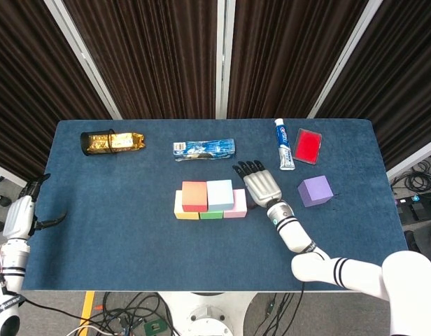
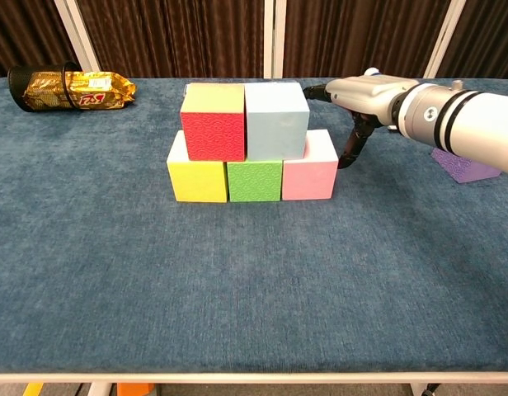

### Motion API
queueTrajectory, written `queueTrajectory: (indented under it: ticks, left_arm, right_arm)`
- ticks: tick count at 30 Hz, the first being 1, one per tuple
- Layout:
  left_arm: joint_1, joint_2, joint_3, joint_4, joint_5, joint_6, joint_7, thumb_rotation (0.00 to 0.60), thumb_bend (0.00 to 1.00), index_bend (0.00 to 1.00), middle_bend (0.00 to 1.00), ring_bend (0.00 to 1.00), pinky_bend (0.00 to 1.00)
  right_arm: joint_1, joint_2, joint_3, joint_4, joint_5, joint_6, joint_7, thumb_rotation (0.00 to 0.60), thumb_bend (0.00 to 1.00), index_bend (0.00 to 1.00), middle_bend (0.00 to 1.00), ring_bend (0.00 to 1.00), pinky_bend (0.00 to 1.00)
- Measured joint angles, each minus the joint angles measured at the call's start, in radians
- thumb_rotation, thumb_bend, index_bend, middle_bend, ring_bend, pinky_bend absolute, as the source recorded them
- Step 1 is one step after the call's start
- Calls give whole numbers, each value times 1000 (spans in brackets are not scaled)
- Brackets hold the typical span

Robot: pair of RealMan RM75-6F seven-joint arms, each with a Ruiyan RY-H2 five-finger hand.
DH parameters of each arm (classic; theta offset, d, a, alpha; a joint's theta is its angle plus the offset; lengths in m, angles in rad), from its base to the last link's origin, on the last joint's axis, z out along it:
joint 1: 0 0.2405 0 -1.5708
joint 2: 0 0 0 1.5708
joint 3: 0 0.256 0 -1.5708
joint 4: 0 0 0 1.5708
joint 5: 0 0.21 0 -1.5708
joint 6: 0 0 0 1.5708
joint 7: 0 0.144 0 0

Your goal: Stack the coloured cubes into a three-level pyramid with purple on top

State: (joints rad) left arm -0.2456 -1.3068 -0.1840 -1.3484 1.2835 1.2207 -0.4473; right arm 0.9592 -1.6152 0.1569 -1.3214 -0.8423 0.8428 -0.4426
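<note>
Two levels built, purple cube point(image 1: 315, 190) waiting on the right.
I am holding my open, empty right hand point(image 1: 261, 185) just right of the pink cube point(image 2: 311, 169), maybe to straighten it.

Purple cube point(image 1: 315, 190) apart from two-level stack point(image 1: 211, 199)

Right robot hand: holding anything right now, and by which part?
Nothing is held. The right robot hand hovers open beside the pink cube, fingers spread. The purple cube sits on the table, ungrasped. The left robot hand is empty too.
</note>
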Motion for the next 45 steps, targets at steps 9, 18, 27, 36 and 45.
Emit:
queueTrajectory:
  ticks: [9,18,27,36,45]
  left_arm:
    - [-2,2,-1,-4,1,-1,2,600,222,95,89,1,91]
    - [-3,6,-2,-11,-3,-7,-1,600,222,95,89,1,91]
    - [-5,6,-4,-12,-6,-11,-2,600,221,95,89,1,91]
    - [-5,9,-3,-16,-6,-14,-9,600,221,95,89,1,91]
    - [-8,14,-3,-30,-7,-19,-4,600,221,95,89,0,91]
  right_arm:
    - [-3,4,10,-7,-4,-10,4,600,76,0,9,0,0]
    - [-6,6,11,-8,-3,-12,-6,600,78,0,9,0,0]
    - [-6,4,18,-11,-8,-16,-3,600,79,0,9,0,0]
    - [-12,27,17,-36,-8,-5,-13,600,80,0,9,0,0]
    - [-31,198,23,-229,-9,31,-45,600,78,0,33,0,0]
